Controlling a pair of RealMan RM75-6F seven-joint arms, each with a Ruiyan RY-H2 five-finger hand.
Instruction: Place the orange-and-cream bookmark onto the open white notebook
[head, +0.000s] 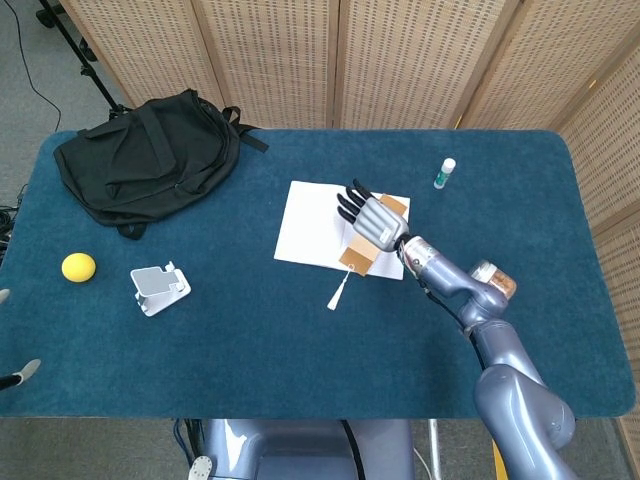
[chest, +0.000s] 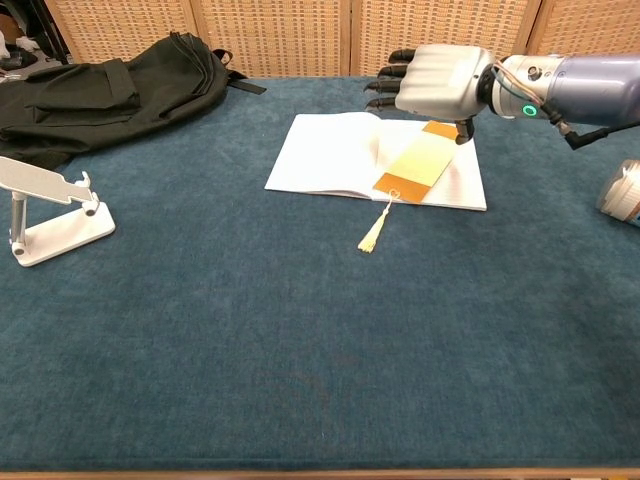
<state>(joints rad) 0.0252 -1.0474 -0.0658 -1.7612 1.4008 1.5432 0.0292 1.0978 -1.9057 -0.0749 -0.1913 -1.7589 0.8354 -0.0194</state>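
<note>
Orange-and-cream, the bookmark (chest: 413, 165) lay flat on the open white notebook's (chest: 335, 152) right page, its long axis running from the table's far right toward the near left, tassel (chest: 375, 231) trailing onto the blue table (chest: 250, 330). Above it the right hand (chest: 440, 82) hovered, fingers (chest: 385, 88) spread, holding nothing.

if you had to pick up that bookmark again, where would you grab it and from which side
Probably the orange end of the bookmark near the tassel: it lies flat at the notebook's front edge, so fingers coming low from the front could pinch it there.
</note>
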